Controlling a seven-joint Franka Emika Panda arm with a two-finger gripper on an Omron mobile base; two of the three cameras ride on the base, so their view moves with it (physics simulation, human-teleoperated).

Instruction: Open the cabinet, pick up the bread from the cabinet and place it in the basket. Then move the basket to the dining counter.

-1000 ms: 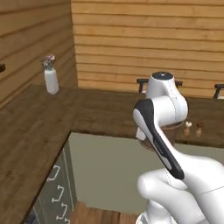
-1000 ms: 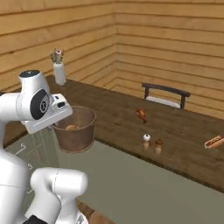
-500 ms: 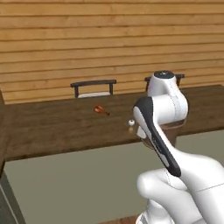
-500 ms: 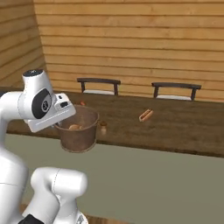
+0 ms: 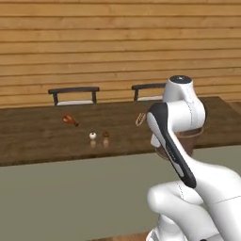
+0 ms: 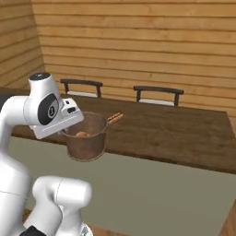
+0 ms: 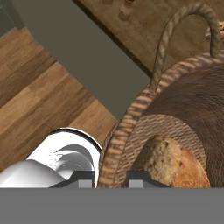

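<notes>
Claw [image 7: 111,178] pinches the basket [image 6: 85,143] by its rim, one fingertip each side of the weave. Basket hangs upright, mouth up, over the near edge of the dining bench [image 6: 184,133]. Likely light, stiff enough, but a one-sided rim hold could tip. Bread [image 7: 175,164] lies on the basket floor, long axis unclear. Hot dog [image 5: 140,118] sits further back on the bench
</notes>
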